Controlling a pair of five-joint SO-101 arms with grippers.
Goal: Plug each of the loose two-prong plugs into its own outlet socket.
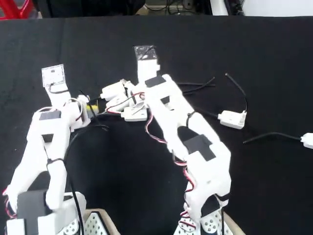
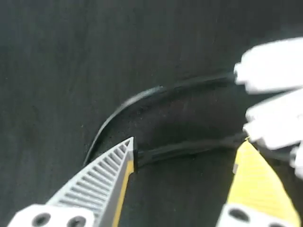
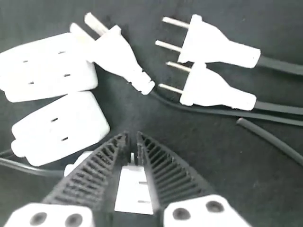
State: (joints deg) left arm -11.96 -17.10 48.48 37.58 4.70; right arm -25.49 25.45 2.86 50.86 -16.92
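Observation:
Three loose white two-prong plugs (image 3: 116,54), (image 3: 213,45), (image 3: 215,92) lie on the black cloth with their black cords trailing away. Two white outlet blocks (image 3: 45,68), (image 3: 59,127) lie beside them, slots up. My right gripper (image 3: 130,138) hovers over this cluster with its fingertips almost touching. A third white socket piece (image 3: 131,189) shows through the gap lower down; whether the gripper holds it is unclear. My left gripper (image 2: 187,142) is open, straddling a black cord (image 2: 189,149), with white outlet blocks (image 2: 274,71) just past one finger. From above, both grippers meet at the cluster (image 1: 122,98).
Off to the right lie another white outlet block (image 1: 232,119) with its cord and one more white piece (image 1: 307,140) at the table's edge. Loose black cords (image 1: 195,87) cross the cloth behind the right arm. A cut cord end (image 3: 270,139) lies near the plugs.

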